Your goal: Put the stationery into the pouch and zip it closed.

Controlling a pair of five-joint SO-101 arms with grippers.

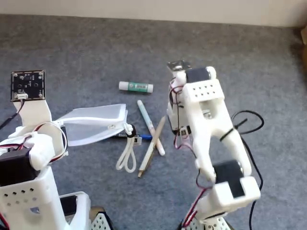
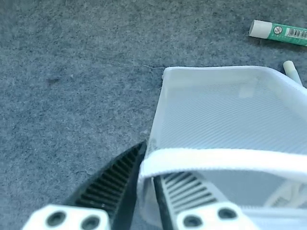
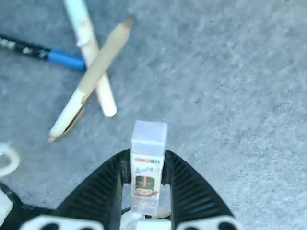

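Left gripper (image 2: 151,165): clenched on a white-banded edge of the pouch (image 2: 225,115); one finger is outside the mesh and the other shows through it.
Right gripper (image 3: 146,160): grasping the eraser (image 3: 149,136), a small block in a printed sleeve that sticks out past the fingertips.
Pouch: white mesh, on the left half of the grey surface (image 1: 72,57), about midway between its near and far edges.
Cord loop (image 1: 126,158): white, lying flat just beside the pouch, toward the surface's middle.
Pens: at the surface's middle, the light blue pen (image 1: 146,117) and the beige pen (image 1: 151,151) lie crossed. The black-and-blue pen (image 1: 141,137) runs from the pouch's corner to them.
Glue stick (image 1: 136,86): lies alone, beyond the pouch toward the far edge.
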